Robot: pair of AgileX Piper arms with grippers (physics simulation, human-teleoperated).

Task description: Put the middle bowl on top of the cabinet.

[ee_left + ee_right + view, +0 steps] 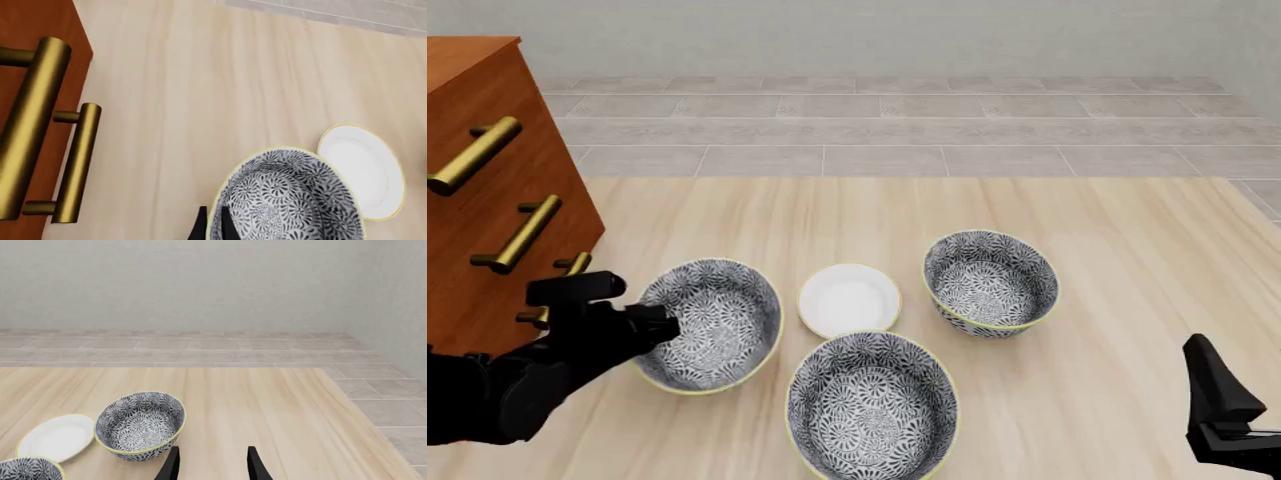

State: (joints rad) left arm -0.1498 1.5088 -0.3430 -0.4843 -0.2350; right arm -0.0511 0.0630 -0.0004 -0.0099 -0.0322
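Left claw (657, 322) sat at the near-left rim of the left floral bowl (710, 325), one finger (198, 227) outside the wall and one inside, clamped on the rim as far as the left wrist view showed; bowl looked slightly tilted, contact with the bench (1121, 250) hard to tell. Right claw (212, 462) hung low by the bench's near right corner, fingers apart, holding nothing, black tips visible only at the frame bottom. Middle bowl (874, 405) sat upright on the bench close to the near edge, roughly centered, between the other two floral bowls and nearer than both. White dish (849, 299) lay just behind it, between the left bowl and the right bowl (992, 282). Right bowl stood upright further toward the far edge, right of the dish. Cabinet (487, 190) stood at the bench's left edge, reddish-brown, brass handles (515, 234) facing the bowls, just beside the left bowl and left arm.
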